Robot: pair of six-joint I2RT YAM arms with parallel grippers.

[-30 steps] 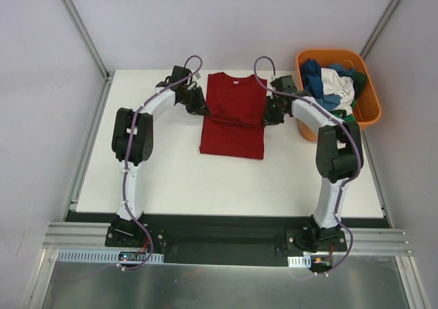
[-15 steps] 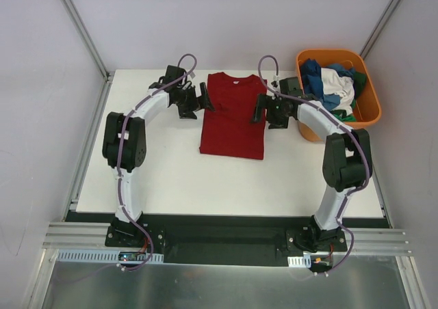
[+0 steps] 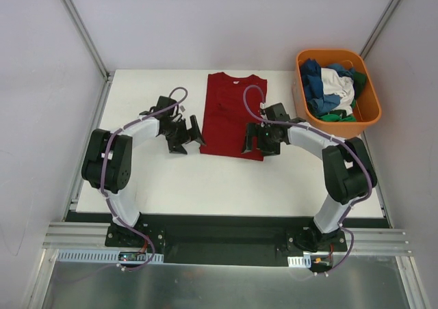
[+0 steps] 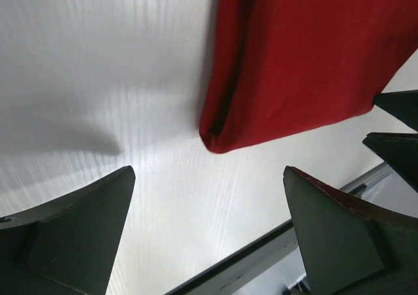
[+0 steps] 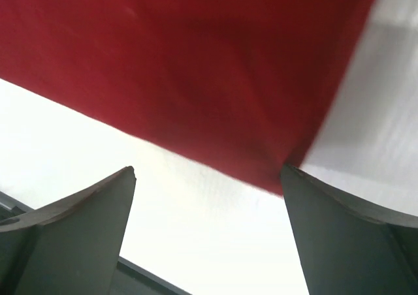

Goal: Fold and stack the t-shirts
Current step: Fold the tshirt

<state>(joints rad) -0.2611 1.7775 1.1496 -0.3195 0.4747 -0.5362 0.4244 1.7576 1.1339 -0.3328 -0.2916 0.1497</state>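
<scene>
At the left, the left arm (image 3: 140, 126) is reaching out over the white table (image 3: 171, 179); the left gripper (image 3: 187, 137) is standing with its jaws spread wide and holding nothing. It is hanging just beside the near left corner of the dark red t-shirt (image 3: 233, 114), apart from the cloth. In the left wrist view bare table is showing between the two fingers (image 4: 78, 236); the shirt's corner, doubled over with a rounded fold, is lying just beyond them.

The dark red t-shirt is lying flat in the middle of the table, towards the far edge; its sleeves are tucked in so that it is making a long narrow rectangle, with the collar at the far end and the hem nearest the arms.

On the shirt's other side the right gripper (image 3: 254, 140) is also gaping wide and gripping nothing; it is hovering at the near right corner of the shirt. In the right wrist view red cloth is filling the upper part of the picture and one fingertip is sitting right by the hem's corner; whether it is touching the cloth I cannot tell.

At the far right the orange tub (image 3: 370, 111) is standing on the table's far right corner, well apart from the red shirt; it is holding a loose heap of a blue t-shirt (image 3: 315, 90), a white t-shirt (image 3: 341, 85) and a green t-shirt (image 3: 334, 116).
</scene>
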